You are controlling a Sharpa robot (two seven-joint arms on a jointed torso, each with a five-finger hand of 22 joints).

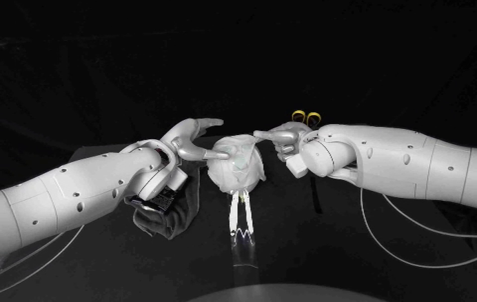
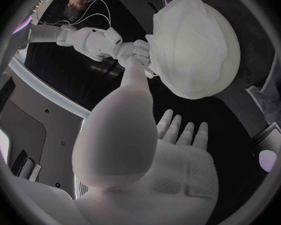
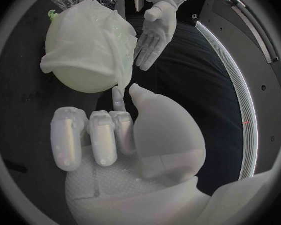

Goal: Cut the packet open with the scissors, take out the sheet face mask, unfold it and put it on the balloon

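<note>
1. Mask [image 1: 238, 163]: draped over the balloon [image 3: 84, 79], which sits between the two hands, raised above the desk [image 1: 298, 254] on a clear stand [image 1: 238, 214]. The sheet covers most of the balloon and shows folds and a loose edge on the side facing the right hand.
2. Left hand [image 1: 191, 145]: empty, fingers [image 3: 148, 47] straight and apart, palm turned toward the balloon. In the head view the thumb tip overlaps the mask on the balloon's left side but does not touch it.
3. Right hand [image 1: 285, 141]: most fingers curled in. One finger [image 3: 118, 97] and the thumb [image 3: 154, 130] reach to the loose mask edge. Whether they pinch that edge or only touch it cannot be told.
4. Scissors [image 1: 306, 116]: yellow handles show just behind the right hand in the head view.
5. A dark crumpled item [image 1: 165, 216] lies on the desk beneath the left wrist; what it is cannot be told.
</note>
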